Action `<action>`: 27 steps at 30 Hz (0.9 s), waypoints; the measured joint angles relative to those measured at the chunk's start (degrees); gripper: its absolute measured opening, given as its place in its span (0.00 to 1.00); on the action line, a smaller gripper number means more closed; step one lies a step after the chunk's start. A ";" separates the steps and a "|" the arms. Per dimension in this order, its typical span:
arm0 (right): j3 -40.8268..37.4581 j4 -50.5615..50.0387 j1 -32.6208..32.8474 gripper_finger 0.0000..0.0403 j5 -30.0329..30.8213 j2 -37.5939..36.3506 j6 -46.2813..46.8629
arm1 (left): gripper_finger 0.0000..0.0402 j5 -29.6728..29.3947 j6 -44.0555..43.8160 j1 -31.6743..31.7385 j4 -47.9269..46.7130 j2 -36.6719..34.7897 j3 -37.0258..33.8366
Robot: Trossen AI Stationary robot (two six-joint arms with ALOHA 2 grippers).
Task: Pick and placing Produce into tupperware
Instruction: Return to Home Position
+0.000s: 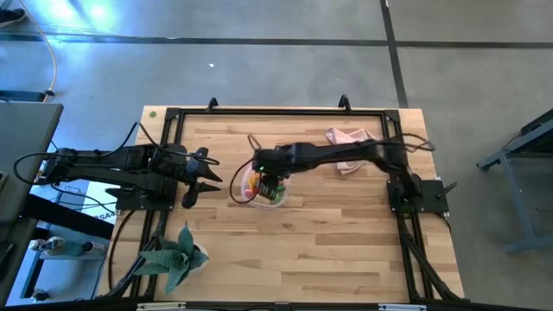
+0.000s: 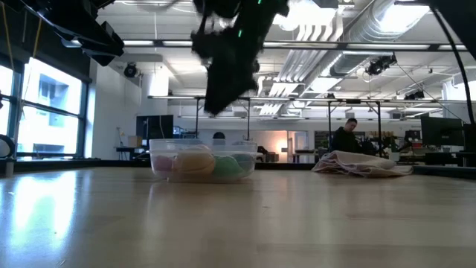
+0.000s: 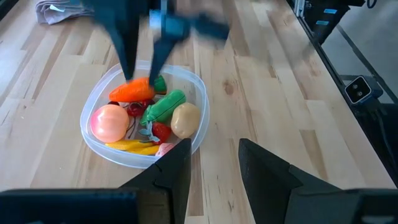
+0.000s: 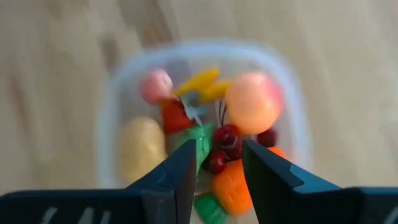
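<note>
Light wooden counter [image 1: 328,233]; crumpled pink cloth [image 1: 350,138] at its far edge, under the right arm's elbow, well apart from the tub; green spiky leafy plant [image 1: 177,255] near the front left corner; a seated person [image 2: 346,138] shows in the room beyond, away from the counter.

Small round clear plastic tub with whitish rim [image 3: 93,146] sits mid-counter, upright. Inside it: orange carrot [image 3: 132,91], peach-pink round fruit [image 3: 109,122], green pod-shaped piece [image 3: 163,106], tan lump [image 3: 185,119], yellow pieces [image 3: 130,146], small dark red berries [image 3: 135,110]; all crowded together and touching. No loose produce lies on the bare wood in the high view.

Right arm reaches across from the right side; right gripper [image 4: 217,152] hangs directly over the tub, clear of the rim in the low view, partly hiding the contents from above; fingers spread with a clear gap, nothing between them, berries and carrot visible through the gap.

Left gripper [image 3: 214,168] hovers just beside the tub on its left, pointed at it; fingers spread apart, holding nothing, touching nothing.
</note>
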 joint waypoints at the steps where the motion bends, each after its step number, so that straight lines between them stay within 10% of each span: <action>1: 0.01 -0.13 0.22 0.29 0.03 -1.89 -0.21 | 0.30 0.01 0.00 -0.01 0.01 0.00 0.00; 6: 0.07 -4.02 4.31 0.22 3.76 -12.79 -0.29 | 0.30 0.01 0.00 -0.01 0.00 0.01 0.00; 16: 0.09 -23.90 24.35 0.01 31.09 -23.53 18.75 | 0.30 0.01 0.00 -0.01 0.01 0.00 0.00; 21: -9.86 -21.23 30.49 0.00 29.63 -22.96 32.68 | 0.30 0.00 -0.02 -0.01 0.02 0.01 0.00; 27: -28.02 9.90 30.30 0.00 17.06 -22.97 27.20 | 0.30 0.01 0.00 0.00 0.00 0.01 0.00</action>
